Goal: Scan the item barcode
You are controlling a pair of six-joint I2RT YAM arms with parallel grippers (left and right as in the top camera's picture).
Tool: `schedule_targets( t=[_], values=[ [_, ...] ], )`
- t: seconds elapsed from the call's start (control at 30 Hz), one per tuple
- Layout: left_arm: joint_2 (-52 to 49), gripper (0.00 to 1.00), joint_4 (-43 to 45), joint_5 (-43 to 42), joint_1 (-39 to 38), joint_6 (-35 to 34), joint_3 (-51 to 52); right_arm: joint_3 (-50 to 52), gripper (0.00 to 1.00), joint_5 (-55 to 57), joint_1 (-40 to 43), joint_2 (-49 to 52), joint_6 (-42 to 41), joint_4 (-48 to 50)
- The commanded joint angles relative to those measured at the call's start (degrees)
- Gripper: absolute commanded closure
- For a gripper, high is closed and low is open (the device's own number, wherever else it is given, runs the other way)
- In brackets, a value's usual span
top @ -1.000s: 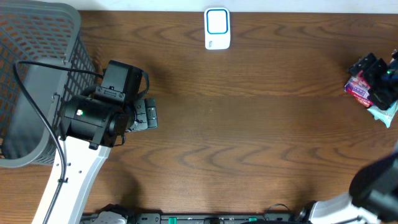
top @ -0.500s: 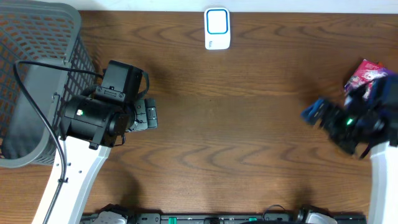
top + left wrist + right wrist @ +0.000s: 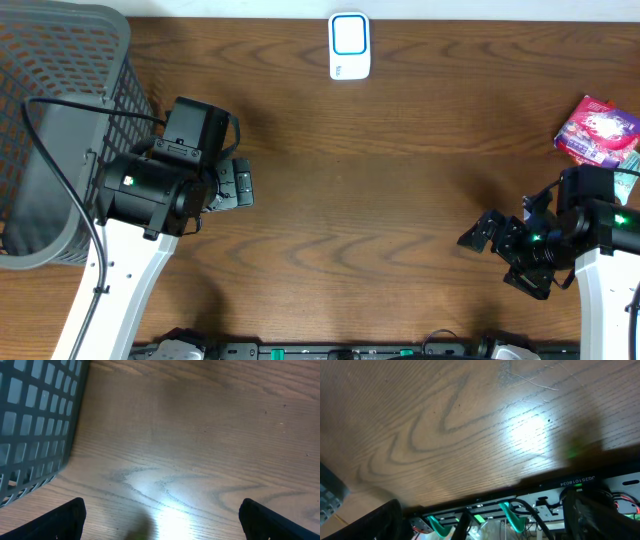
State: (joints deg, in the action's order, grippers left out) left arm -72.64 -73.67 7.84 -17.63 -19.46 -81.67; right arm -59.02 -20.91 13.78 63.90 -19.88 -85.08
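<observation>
Pink packet (image 3: 598,130) lying free — left jaws, right jaws spread, empty.

- Your item is the pink packet (image 3: 598,128): glossy magenta-and-white wrapper with a red strip along its upper left edge.
- It lies flat on the wooden table (image 3: 420,180) at the far right, turned at a slant to the table edge.
- You can't read a barcode on the upward face from overhead; the print is too small.
- Your white scanner (image 3: 349,45) is a rounded rectangle with a blue-framed window on its upper part and a small mark below.
- It lies flat at the back edge, mid-table, well apart from the packet.
</observation>
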Motion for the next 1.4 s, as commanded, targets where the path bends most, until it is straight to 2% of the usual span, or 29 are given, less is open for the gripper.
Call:
schedule_targets(
  t=[0.0, 0.27, 0.5, 0.83, 1.1, 1.37],
  values=[
    [0.0, 0.02, -0.2, 0.2, 0.3, 0.1, 0.1, 0.3, 0.01, 1.5, -0.4, -0.2, 0.9, 0.0],
    [0.0, 0.02, -0.2, 0.2, 0.3, 0.1, 0.1, 0.3, 0.01, 1.7, -0.4, -0.2, 1.2, 0.1],
    [0.0, 0.02, -0.2, 0.2, 0.3, 0.1, 0.1, 0.3, 0.01, 0.8, -0.4, -0.7, 6.9, 2.4],
    [0.0, 0.02, -0.3, 0.2, 0.3, 0.1, 0.1, 0.3, 0.01, -2.4, -0.5, -7.9, 9.7, 7.7],
    [0.0, 0.02, -0.2, 0.2, 0.3, 0.1, 0.1, 0.3, 0.01, -4.3, -5.8, -11.5, 12.4, 15.2],
    [0.0, 0.02, -0.2, 0.2, 0.3, 0.1, 0.1, 0.3, 0.01, -5.7, -9.0, -11.5, 14.9, 17.5]
  ],
)
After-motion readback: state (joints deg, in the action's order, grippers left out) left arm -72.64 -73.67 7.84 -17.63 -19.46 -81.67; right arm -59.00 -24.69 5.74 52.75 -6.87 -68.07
